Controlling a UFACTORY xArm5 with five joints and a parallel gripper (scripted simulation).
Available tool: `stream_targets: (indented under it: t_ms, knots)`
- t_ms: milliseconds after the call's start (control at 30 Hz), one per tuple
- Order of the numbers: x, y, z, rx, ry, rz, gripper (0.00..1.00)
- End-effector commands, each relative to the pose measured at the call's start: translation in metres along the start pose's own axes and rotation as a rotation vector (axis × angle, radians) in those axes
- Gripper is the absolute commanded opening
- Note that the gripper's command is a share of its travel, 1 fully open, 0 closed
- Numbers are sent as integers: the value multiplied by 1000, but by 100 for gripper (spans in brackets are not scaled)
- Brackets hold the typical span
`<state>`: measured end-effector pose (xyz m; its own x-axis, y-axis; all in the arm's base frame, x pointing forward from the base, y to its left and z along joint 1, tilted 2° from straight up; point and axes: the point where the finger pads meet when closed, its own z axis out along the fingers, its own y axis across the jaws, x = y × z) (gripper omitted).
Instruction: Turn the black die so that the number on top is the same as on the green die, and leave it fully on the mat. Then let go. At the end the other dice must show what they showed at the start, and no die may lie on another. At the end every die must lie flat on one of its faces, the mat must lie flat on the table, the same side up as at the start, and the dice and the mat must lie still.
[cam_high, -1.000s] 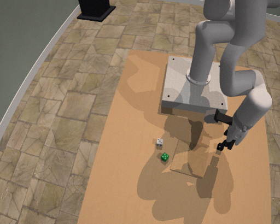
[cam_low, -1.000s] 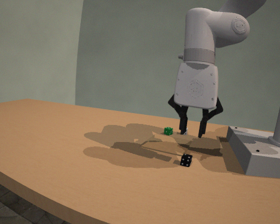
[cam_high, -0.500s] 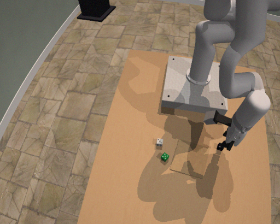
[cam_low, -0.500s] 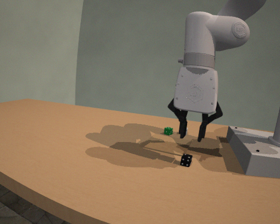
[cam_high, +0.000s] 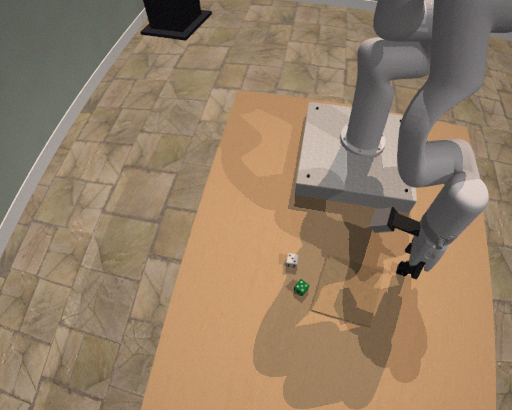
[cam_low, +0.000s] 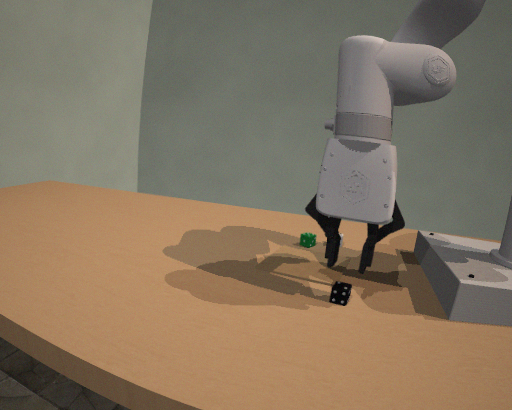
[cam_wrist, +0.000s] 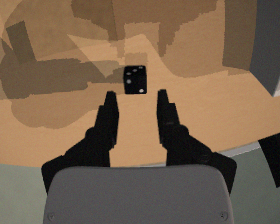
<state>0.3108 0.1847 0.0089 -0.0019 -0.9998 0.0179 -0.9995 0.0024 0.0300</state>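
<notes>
The black die (cam_low: 340, 293) (cam_wrist: 135, 80) lies on the table; it is out of sight in the top view. In the exterior view its near side shows four pips. In the wrist view the larger visible face shows two pips and a narrow upper one three; which is on top I cannot tell surely. My gripper (cam_high: 409, 258) (cam_low: 346, 268) (cam_wrist: 137, 101) is partly open and empty, above the table, with the die ahead of its fingertips. The green die (cam_high: 301, 287) (cam_low: 308, 240) sits left of the thin, wood-coloured mat (cam_high: 326, 296). The black die appears off the mat.
A white die (cam_high: 292, 260) (cam_low: 341, 238) stands near the green die, partly behind a finger in the exterior view. The robot's grey base block (cam_high: 325, 150) (cam_low: 480, 295) stands at the back of the table. Arm shadows cover much of the mat area.
</notes>
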Motion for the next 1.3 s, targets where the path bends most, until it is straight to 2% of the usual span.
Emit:
stream_targets:
  t_ms: [0, 333, 1267]
  knots:
    - [-1, -1, 5, 2, -1, 0, 42]
    - [-1, -1, 17, 2, -1, 0, 42]
    - [-1, -1, 20, 2, -1, 0, 42]
